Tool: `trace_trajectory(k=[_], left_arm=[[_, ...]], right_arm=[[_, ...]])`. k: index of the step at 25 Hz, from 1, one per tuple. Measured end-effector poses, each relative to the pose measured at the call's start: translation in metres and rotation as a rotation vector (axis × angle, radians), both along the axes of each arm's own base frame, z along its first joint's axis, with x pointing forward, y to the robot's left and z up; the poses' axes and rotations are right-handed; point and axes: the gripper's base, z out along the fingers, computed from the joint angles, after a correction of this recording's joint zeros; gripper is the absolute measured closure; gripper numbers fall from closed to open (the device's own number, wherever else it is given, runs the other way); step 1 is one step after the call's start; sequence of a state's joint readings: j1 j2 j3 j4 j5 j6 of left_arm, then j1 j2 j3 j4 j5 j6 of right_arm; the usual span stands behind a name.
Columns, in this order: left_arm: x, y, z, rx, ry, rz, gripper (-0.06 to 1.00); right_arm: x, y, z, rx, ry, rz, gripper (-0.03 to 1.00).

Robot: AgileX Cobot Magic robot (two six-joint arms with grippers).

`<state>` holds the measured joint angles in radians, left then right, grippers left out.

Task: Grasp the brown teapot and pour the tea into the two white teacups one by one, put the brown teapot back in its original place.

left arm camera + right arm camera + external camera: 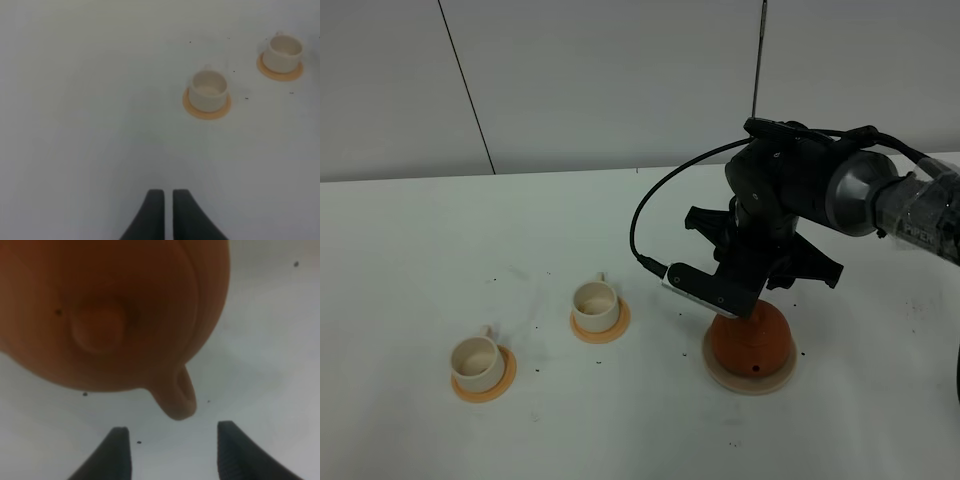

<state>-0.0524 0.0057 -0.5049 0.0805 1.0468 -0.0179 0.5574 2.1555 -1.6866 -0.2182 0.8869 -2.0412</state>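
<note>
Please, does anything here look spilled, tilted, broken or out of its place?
Only small dark specks lie scattered over the white table; what they are is unclear. Both small white teacups stand upright on orange round coasters, and the round reddish-brown clay teapot sits upright on its pale beige mat.

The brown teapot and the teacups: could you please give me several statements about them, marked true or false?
1. The brown teapot sits on the beige mat. True.
2. The nearer teacup and the farther teacup each stand on an orange coaster. True.
3. The right pincer is shut on the teapot. False: it is open over the pot and grips nothing.
4. The left pincer is wide open. False: its fingers are nearly together, so it is shut.
5. One teacup lies tipped over. False: both are upright.
</note>
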Motion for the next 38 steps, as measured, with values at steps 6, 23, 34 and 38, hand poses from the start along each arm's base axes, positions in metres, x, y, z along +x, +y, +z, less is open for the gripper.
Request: trace_trajectory(k=[6,23,34,38], left_arm=[[0.000,0.000,0.000,0.000,0.000,0.000,0.84],[0.000,0.000,0.000,0.001,0.000,0.000,0.84],[0.000,0.000,0.000,0.000,0.000,0.000,0.84],[0.000,0.000,0.000,0.000,0.000,0.000,0.84]], right_arm=[[-0.004,-0.001,-0.008,-0.010,0.019,0.003,0.58],[-0.002,0.000,-0.016,-0.008,0.026,0.003,0.58],[-0.002,-0.006,-0.017,-0.009,0.059,-0.023,0.60],[-0.003,-0.008,-0.017,-0.019,0.075,-0.030,0.61]])
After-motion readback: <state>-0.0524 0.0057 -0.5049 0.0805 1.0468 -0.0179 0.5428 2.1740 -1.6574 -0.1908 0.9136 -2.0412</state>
